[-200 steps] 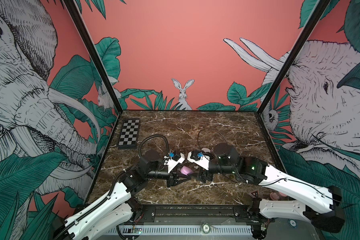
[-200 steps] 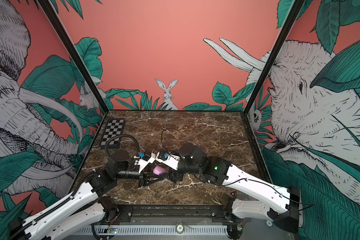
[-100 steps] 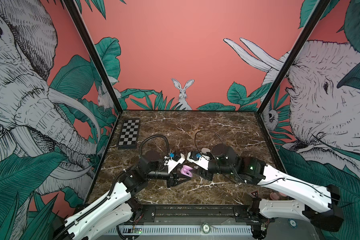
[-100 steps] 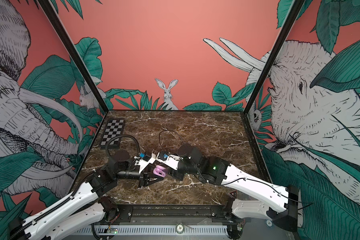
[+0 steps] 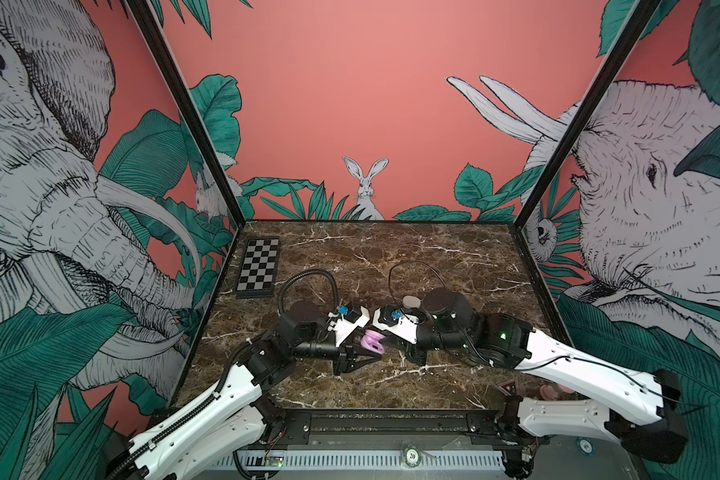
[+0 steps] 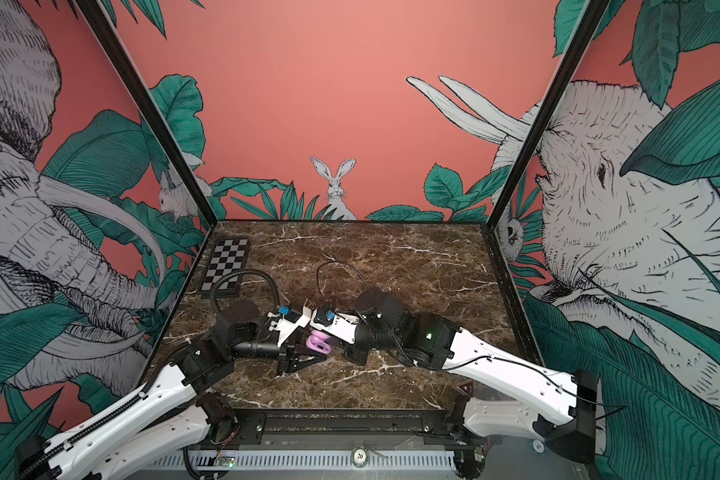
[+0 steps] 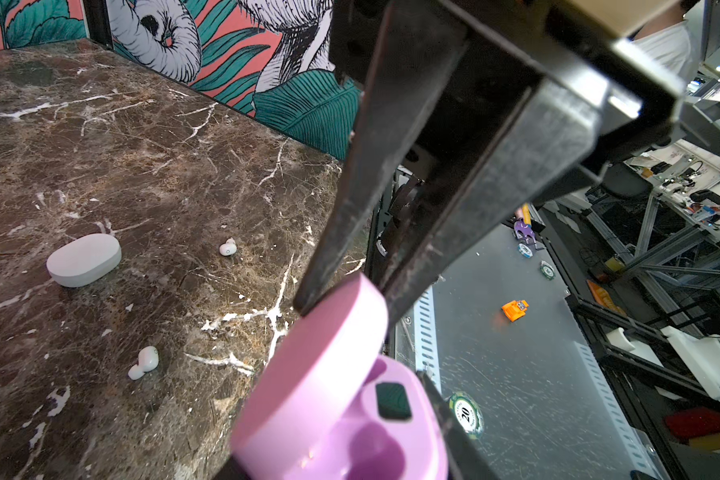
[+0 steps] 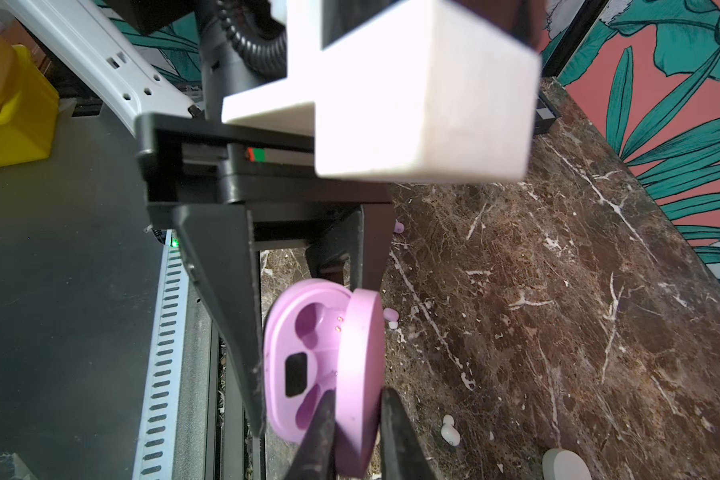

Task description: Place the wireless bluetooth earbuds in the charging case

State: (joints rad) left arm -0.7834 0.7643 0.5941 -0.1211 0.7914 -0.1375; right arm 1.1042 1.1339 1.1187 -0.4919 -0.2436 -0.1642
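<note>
The lilac charging case [image 5: 373, 341] [image 6: 317, 340] hangs above the marble near the front, lid up, both wells empty [image 8: 304, 357]. My left gripper [image 7: 341, 449] [image 5: 368, 349] is shut on its base. My right gripper [image 8: 356, 419] [image 7: 346, 297] is shut on the raised lid [image 8: 360, 374], one finger on each face. Two lilac earbuds [image 8: 390, 316] [image 8: 398, 227] lie on the marble beyond the case. In the left wrist view, two white earbuds [image 7: 228, 247] [image 7: 144, 362] lie near a closed white case [image 7: 84, 259].
A checkerboard tile [image 5: 258, 268] lies at the back left of the marble table [image 5: 454, 257]. The white case [image 5: 411, 300] sits just behind the right wrist. Patterned walls close three sides. Below the front edge lie a poker chip [image 7: 465, 413] and an orange toy [image 7: 515, 309].
The right gripper has moved in toward the left one and closed its jaws on the lid. The lilac case, shut a second ago, now stands open. The left arm held still.
</note>
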